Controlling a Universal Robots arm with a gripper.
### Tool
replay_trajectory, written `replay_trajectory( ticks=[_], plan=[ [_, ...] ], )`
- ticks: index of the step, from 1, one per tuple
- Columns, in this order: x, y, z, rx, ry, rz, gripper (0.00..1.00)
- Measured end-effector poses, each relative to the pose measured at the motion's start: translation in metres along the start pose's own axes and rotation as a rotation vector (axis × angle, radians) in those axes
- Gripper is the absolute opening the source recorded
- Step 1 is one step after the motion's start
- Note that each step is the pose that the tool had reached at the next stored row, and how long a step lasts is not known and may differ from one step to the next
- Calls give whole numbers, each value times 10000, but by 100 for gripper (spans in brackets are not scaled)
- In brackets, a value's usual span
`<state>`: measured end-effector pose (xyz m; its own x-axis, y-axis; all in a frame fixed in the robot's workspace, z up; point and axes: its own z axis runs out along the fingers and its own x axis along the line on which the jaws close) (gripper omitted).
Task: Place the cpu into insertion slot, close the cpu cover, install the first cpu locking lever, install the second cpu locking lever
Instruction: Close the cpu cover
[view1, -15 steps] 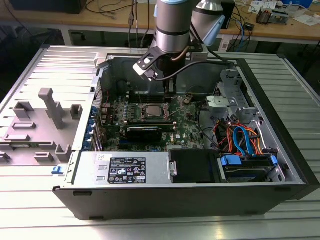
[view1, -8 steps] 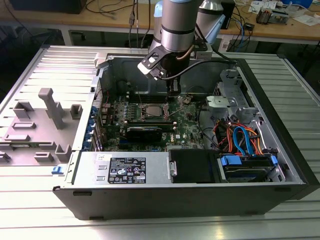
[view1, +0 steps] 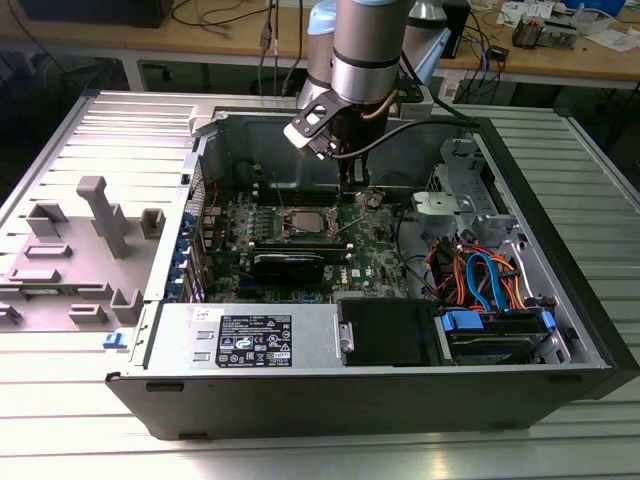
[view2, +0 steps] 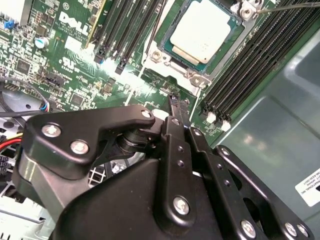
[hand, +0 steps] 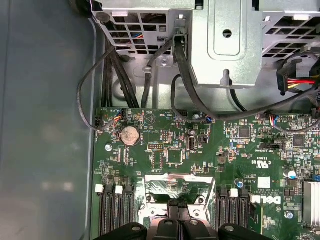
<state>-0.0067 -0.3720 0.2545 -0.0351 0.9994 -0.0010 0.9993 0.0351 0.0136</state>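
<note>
The cpu (view2: 202, 31), a flat silver-grey square, lies in the insertion slot (view1: 300, 223) on the green board. The cpu cover (view2: 159, 56), a dull silver frame, stands open at the socket's side; its edge (hand: 170, 186) shows just ahead of the fingers. A thin lever rod (view2: 285, 6) runs past the socket's corner. My gripper (view2: 173, 101) hangs just beside the socket, its two black fingers (hand: 172, 210) pressed together with nothing seen between them. In the exterior view the gripper (view1: 350, 188) sits low inside the case, to the socket's right.
Long black memory slots (view2: 125, 35) flank the socket on both sides. Black cables (hand: 150, 75) and a metal drive cage (hand: 225, 40) lie beyond the board. A power supply (view1: 250, 338) and a black drive box (view1: 385, 330) fill the case's near side.
</note>
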Motion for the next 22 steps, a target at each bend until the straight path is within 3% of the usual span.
replay_trajectory(
  ticks=[7,14,22],
  plan=[
    [0,1,-3,2,-2,-2,11],
    [0,10,-73,3,2,-4,11],
    [-5,151,-73,25,1,-2,11]
  ],
)
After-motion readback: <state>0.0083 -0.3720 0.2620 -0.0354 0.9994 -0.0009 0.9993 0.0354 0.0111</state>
